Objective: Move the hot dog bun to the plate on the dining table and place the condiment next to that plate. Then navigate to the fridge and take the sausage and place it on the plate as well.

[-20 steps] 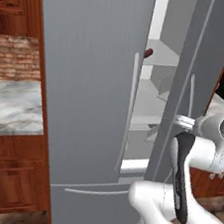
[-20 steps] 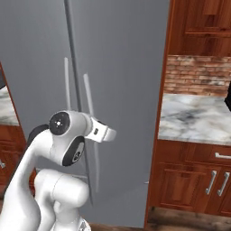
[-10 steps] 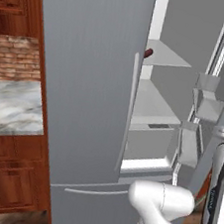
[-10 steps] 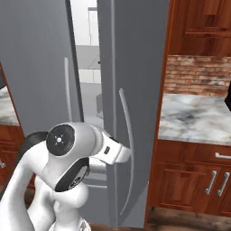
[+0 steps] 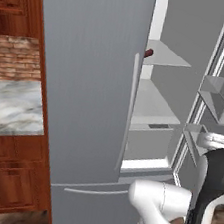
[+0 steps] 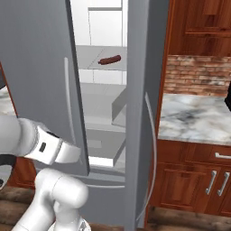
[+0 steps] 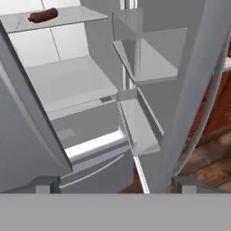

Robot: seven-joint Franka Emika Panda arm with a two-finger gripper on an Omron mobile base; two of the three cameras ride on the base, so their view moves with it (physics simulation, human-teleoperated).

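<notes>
Over the last second the right door of the fridge [image 6: 140, 113] has swung from nearly shut to well open, so the white inner shelves now show between the two doors, and the arm has dropped lower and further right in the left base view. The sausage [image 6: 109, 60] lies on an upper shelf inside, its long axis running roughly across the shelf, left to right, with a slight tilt; in the hand view the sausage [image 7: 43, 15] sits at the upper left, well above and to the left of the gripper [image 7: 117, 186], and deeper into the fridge. The coming reach would therefore seem to go up, inward and leftward, past the edge of the closed left door, which stands near the sausage's side of the opening. In the left base view just one dark end of the sausage [image 5: 148, 53] peeps past that door's edge. The gripper's fingertips [image 7: 45, 185] stand wide apart at the bottom of the hand view with nothing between them, so it is spread and holding nothing. The door shelves on the open right door lie between the hand and the floor on the right. The sausage is small and both its ends are easy to make out against the shelf in the hand view.
</notes>
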